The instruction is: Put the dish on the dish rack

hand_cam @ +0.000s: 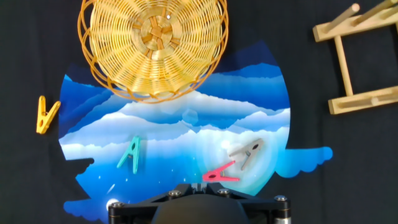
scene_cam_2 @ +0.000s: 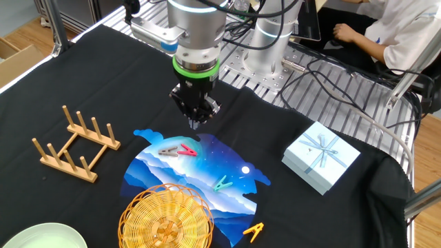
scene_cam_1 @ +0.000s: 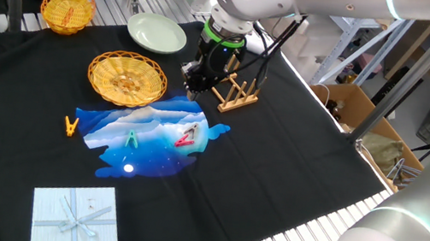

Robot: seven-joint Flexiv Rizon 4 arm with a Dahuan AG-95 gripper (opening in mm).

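Observation:
The dish point(scene_cam_1: 126, 78) is a wide golden wicker plate lying flat on the black cloth, partly over a blue mat. It also shows in the other fixed view point(scene_cam_2: 165, 219) and at the top of the hand view point(hand_cam: 153, 43). The dish rack point(scene_cam_1: 235, 94) is a small light-wood pegged rack standing to the right of the dish; it also shows in the other fixed view point(scene_cam_2: 72, 143) and in the hand view point(hand_cam: 354, 62). My gripper point(scene_cam_2: 196, 124) hangs above the mat, near the red clothespin, pointing down. Its fingers meet, and it holds nothing.
The blue mat point(scene_cam_1: 152, 132) carries a red point(hand_cam: 219, 175), a grey point(hand_cam: 247, 152) and a teal clothespin point(hand_cam: 132, 154); a yellow one point(hand_cam: 45, 115) lies beside it. A pale green plate point(scene_cam_1: 157, 32) and a small yellow basket point(scene_cam_1: 67, 9) sit at the back. A gift box point(scene_cam_1: 77, 218) is in front.

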